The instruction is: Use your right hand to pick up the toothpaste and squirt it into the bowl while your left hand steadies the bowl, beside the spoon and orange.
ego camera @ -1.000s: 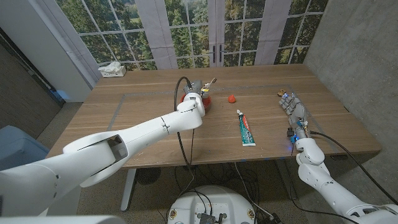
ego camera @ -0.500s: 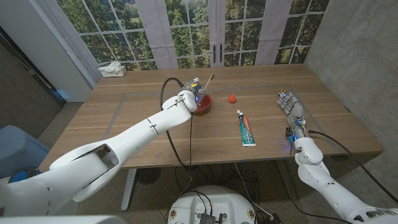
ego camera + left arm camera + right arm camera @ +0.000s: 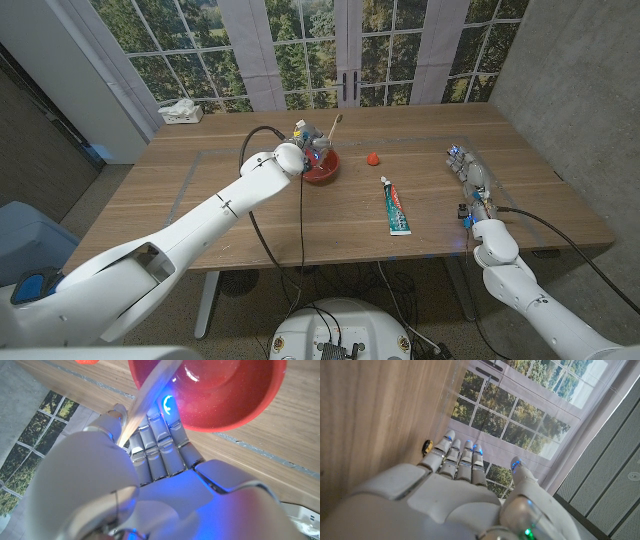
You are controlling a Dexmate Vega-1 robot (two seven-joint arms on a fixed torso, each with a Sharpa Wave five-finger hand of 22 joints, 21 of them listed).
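On wooden table (image 3: 250, 215), windows (image 3: 300, 50) behind

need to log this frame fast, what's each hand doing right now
Left hand: at the red bowl; a real grip cannot be told.
Right hand: open, holding nothing.

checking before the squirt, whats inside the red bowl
A spoon is over the bowl, at the left hand; whether the hand grips it cannot be told. The left hand covers the bowl's near left side, so that part's contents stay unseen.
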